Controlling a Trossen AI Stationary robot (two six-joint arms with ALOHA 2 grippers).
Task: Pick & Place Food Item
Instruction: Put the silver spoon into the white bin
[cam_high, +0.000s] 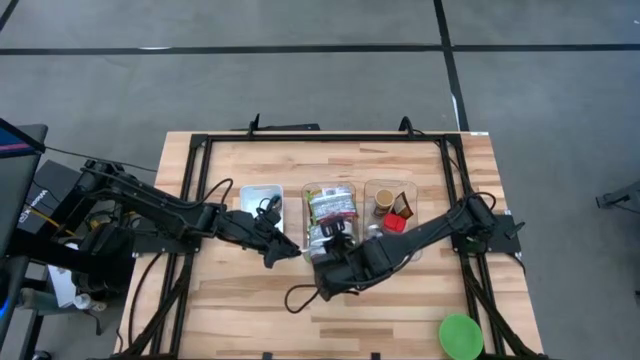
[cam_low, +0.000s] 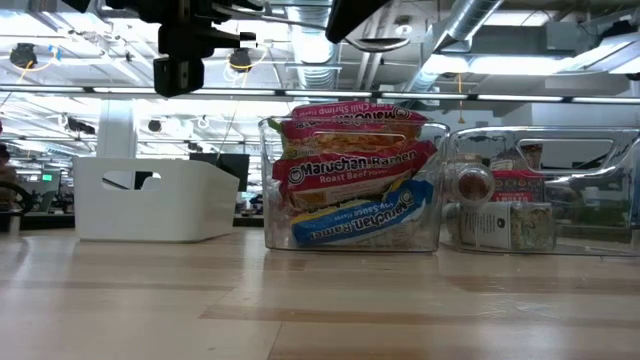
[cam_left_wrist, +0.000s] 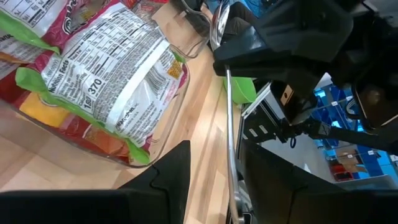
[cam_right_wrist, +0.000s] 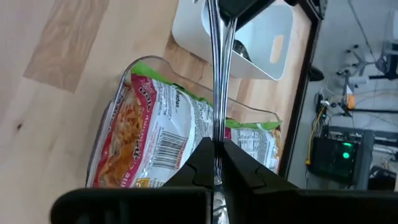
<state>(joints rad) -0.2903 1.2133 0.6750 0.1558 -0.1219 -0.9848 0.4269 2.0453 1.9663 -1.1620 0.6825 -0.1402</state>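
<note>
High view: both arms reach inward over the counter (cam_high: 240, 320). The left claw (cam_high: 283, 250) hangs just in front of the gap between the white bin (cam_high: 261, 207) and the clear ramen bin (cam_high: 330, 215). The right claw (cam_high: 325, 280) hangs beside it, close to the near end of the ramen bin, its arm running back toward the counter's right edge. The two claws are near each other. Beyond the right arm stands a second clear bin (cam_high: 392, 212) with small jars and a red item. A green bowl (cam_high: 461, 336) sits well apart at the counter's near right corner. The near half of the counter in front of both claws is bare wood.

Low view: the ramen packets (cam_low: 350, 185) are stacked inside their clear bin, with dark arm parts hanging above; the white bin stands to one side, the bin of jars to the other.

Left wrist view: the left claw (cam_left_wrist: 211, 180) has its fingers spread apart, holding nothing. The ramen bin's rounded corner lies just ahead, and the other arm's dark body is close alongside.

Right wrist view: the right claw (cam_right_wrist: 214, 158) has its fingers pressed together on a thin metal strip (cam_right_wrist: 216, 74), directly above the ramen packets; the white bin lies beyond.
</note>
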